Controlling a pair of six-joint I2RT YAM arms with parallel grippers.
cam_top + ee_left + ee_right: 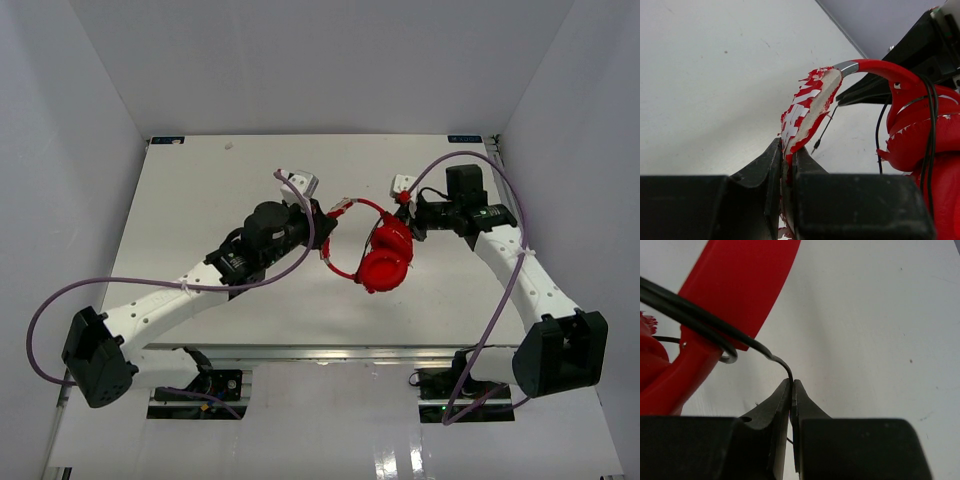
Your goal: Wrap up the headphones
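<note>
Headphones (385, 262) sat near the middle of the table (200, 190), slung between the two arms in the top view.

Left pincer (788, 150) was pressed together on the headband (805, 110), jaws clamping the padded strip edge-on. The red-and-white covering of the strip was flaking and torn. From the grip the headband arched up and to the right, through a bare metal slider, to the red cups (920, 140).

Right pincer (791, 382) was pinched shut on the thin dark cable (705, 322), holding it right at the fingertips. From there the cable curled up and left, running doubled across a red arm of the headphones. In the left wrist view, strands of the same cable lay over the cups.

Top view: the two cups were stacked close together, lying nearer the right pincer than the left one. Could not tell whether the cups touched the table or hung just above it.
</note>
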